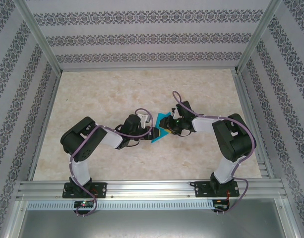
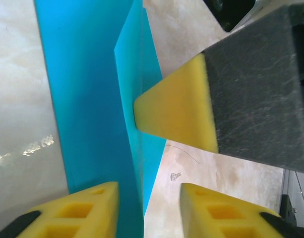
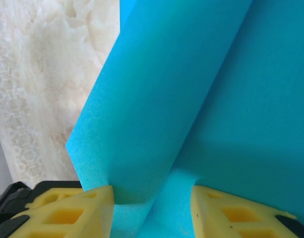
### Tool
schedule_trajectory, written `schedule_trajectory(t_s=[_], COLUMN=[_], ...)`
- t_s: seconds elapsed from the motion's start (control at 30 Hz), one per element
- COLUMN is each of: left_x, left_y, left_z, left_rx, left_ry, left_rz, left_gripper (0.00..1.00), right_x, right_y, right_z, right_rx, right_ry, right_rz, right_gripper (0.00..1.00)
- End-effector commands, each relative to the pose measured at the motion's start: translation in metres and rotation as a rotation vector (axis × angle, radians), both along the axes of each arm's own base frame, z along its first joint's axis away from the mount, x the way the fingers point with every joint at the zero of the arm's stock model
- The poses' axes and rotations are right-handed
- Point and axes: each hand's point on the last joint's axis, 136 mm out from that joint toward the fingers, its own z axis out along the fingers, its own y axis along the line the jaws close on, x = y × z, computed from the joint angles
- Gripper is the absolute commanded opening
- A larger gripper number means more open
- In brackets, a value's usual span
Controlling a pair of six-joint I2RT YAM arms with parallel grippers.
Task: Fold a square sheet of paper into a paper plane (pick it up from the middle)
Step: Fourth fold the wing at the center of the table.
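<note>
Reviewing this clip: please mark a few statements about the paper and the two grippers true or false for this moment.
1. The square sheet of paper lies flat and unfolded. False: a flap stands up along a fold.
2. The left gripper and the right gripper both meet at the paper. True.
3. The paper sits at the far edge of the table. False: it is near the middle.
4. A finger of the right gripper touches the raised flap. True.
5. The left gripper is clamped shut. False: its jaws stand apart, with the flap between them.
</note>
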Motion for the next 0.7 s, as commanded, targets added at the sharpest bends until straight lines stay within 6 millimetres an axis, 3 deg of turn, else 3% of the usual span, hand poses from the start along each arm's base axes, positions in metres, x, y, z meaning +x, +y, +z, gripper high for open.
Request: schedule_trajectory(t_s=[0.0, 0.17, 0.53, 0.67], left_x=[0.004, 0.01, 0.011, 0.009], left_y=[0.016, 0.03, 0.011, 0.002], left_z=[0.013, 0.023, 0.048, 0.044], left_rx=[-0.001, 0.002, -0.092, -0.037], left_ry=[-0.003, 0.055, 0.039, 0.083], left_rz=[0.034, 0.075, 0.019, -0.028], left_gripper=[0.42, 0.4, 0.25, 0.24], right_x=[-0.007, -0.01, -0.021, -0.026], right_y=[-0.015, -0.022, -0.043, -0.052], right_z=[-0.026, -0.035, -0.051, -0.06], right_rx=[-0.112, -0.165, -0.343, -0.399], right_ry=[0.067, 0.108, 0.215, 0.268], right_rz=[-0.037, -0.05, -0.092, -0.12], right_gripper=[0.46, 0.47, 0.48, 0.48])
